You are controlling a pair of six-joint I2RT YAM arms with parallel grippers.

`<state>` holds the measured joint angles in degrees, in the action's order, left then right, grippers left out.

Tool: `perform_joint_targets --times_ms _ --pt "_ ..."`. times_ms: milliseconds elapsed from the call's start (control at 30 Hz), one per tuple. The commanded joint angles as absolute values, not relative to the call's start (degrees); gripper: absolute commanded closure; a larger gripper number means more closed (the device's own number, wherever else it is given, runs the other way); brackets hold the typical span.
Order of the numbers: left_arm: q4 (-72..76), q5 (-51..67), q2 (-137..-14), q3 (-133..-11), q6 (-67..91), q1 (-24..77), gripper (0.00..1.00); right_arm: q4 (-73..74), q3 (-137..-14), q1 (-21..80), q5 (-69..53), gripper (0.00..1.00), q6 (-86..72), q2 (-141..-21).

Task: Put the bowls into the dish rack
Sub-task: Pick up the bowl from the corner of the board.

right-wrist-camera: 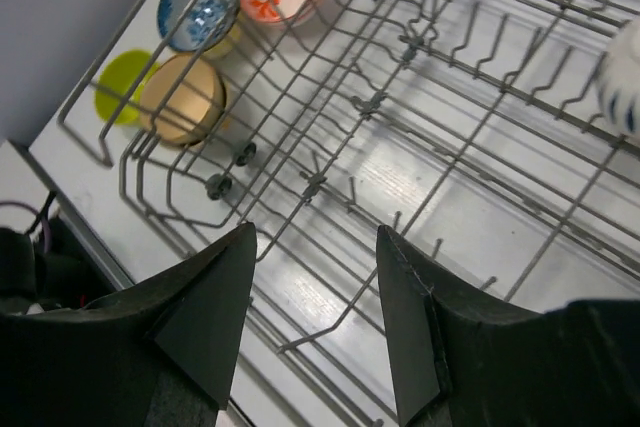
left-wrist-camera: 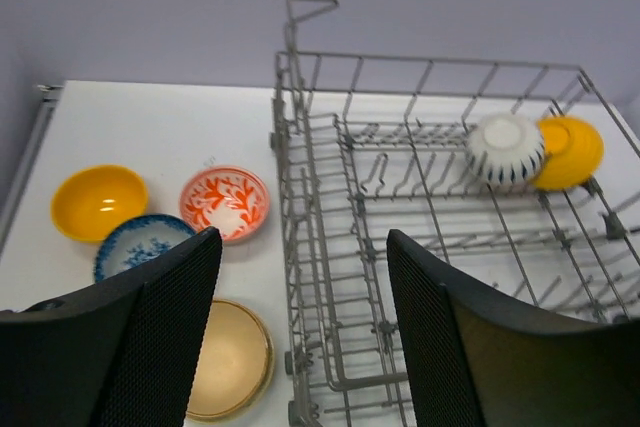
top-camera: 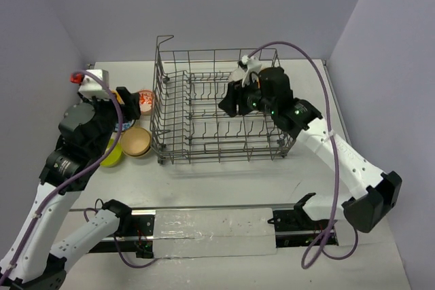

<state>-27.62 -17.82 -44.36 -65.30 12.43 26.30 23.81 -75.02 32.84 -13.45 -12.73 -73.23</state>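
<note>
The grey wire dish rack [top-camera: 204,51] stands mid-table. In its far right corner lean a white striped bowl [left-wrist-camera: 505,150] and an orange-yellow bowl [left-wrist-camera: 572,152]. Left of the rack on the table sit an orange-yellow bowl [left-wrist-camera: 98,202], a blue-patterned bowl [left-wrist-camera: 140,244], a red-and-white bowl [left-wrist-camera: 225,203], a tan bowl [left-wrist-camera: 232,359] and a lime green bowl [right-wrist-camera: 125,82]. My left gripper [left-wrist-camera: 303,237] hangs open and empty above the bowls left of the rack. Over the rack's inside, my right gripper [right-wrist-camera: 315,230] is open with only wire tines below it.
Purple walls close in the table on the left, back and right. A raised handle [top-camera: 165,39] sticks up at the rack's far left corner. A black rail with the arm bases [top-camera: 211,225] runs along the near edge.
</note>
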Motion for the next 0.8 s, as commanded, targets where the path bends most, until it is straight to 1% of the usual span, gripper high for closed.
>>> perform_joint_targets --times_ms 0,33,133,300,400,433,500,533,600,700,767 --pt "-29.61 -26.95 -44.12 -69.07 14.67 26.46 0.28 20.57 -71.47 39.43 -8.8 0.41 -8.71 -67.51" --pt "-30.32 -33.77 -44.12 -70.3 15.29 26.46 0.27 20.57 -70.76 41.03 -8.18 0.41 -8.35 -66.63" --pt "-31.46 -41.89 -43.77 -71.8 16.96 26.19 0.22 21.27 -68.56 47.79 -5.9 0.41 -6.42 -62.77" --pt "-32.78 -44.56 -46.3 -72.6 19.77 25.32 0.2 21.53 -65.04 60.09 -1.77 0.41 -4.14 -59.5" --pt "-32.79 -41.5 -48.95 -71.46 21.62 22.51 0.2 22.76 -64.16 64.49 2.45 0.41 -4.13 -58.89" --pt "-31.91 -39.66 -50.0 -70.76 22.23 19.37 0.2 22.85 -63.2 65.21 3.68 0.41 -4.04 -58.8" --pt "-30.5 -32.19 -51.06 -68.92 22.94 15.4 0.2 22.68 -62.32 66.7 4.74 0.41 -4.04 -58.8" --pt "-29.28 -29.91 -51.76 -68.38 23.72 11.55 0.2 22.41 -61.71 67.06 5.01 0.41 -4.04 -58.8" --pt "-28.31 -23.94 -53.87 -67.24 24.52 8.28 0.2 21.71 -60.56 67.76 5.1 0.41 -4.13 -58.97" --pt "-25.93 -17.08 -57.11 -66.27 25.83 0.73 0.2 21.27 -59.42 69.17 5.1 0.41 -4.13 -59.32" --pt "-26.01 -14.86 -58.53 -66.36 26.63 -2.35 0.2 21.1 -58.98 69.43 6.14 0.41 -4.3 -59.41"
